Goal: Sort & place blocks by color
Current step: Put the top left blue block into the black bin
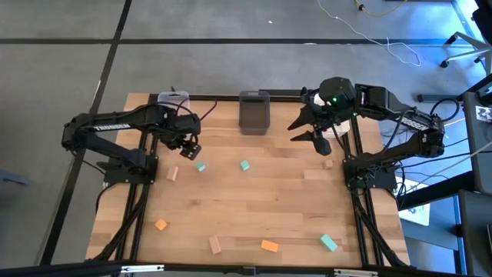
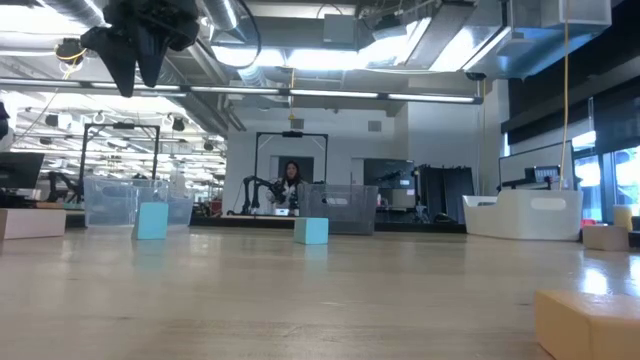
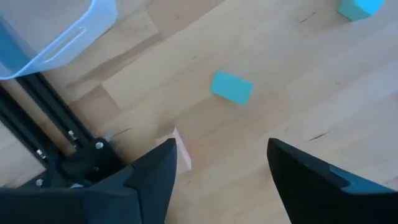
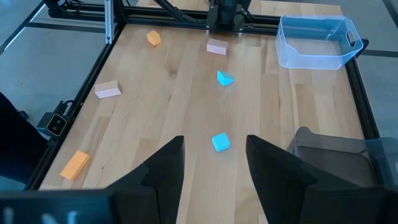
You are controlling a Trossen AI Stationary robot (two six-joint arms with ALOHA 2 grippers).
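- Left gripper (image 1: 191,148), upper left of the high view, hangs with fingers spread, grasping nothing; a teal block (image 1: 201,166) and a tan block (image 1: 173,174) lie just below it.
- Right gripper (image 1: 306,129) (fingers apart, empty) hovers upper right, beside the grey bin (image 1: 254,111).
- Other blocks sit along the lower table edge (image 1: 231,265); the middle lies open.

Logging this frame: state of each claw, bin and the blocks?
left claw: open, empty, above the table near the clear bin
right claw: open, empty, raised
clear bin: upright at back edge
grey bin: upright at back edge
blocks: scattered loose on the table
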